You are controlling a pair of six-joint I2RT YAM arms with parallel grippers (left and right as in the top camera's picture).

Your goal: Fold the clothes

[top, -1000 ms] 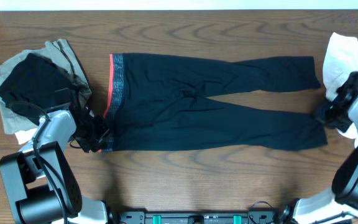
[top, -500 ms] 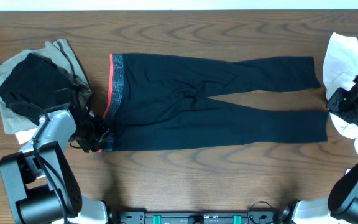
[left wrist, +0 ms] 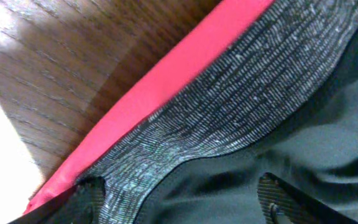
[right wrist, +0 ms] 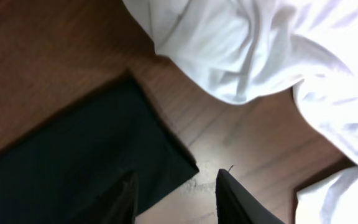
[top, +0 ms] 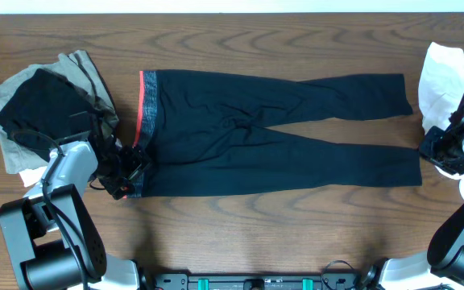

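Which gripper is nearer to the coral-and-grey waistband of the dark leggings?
Left. The left gripper is at the robot-side end of the waistband; the right gripper is past the leg cuffs, beside the white cloth.

Left fingers and right fingers spread (both low).

Red-edged grey waistband, dark leggings, wooden table
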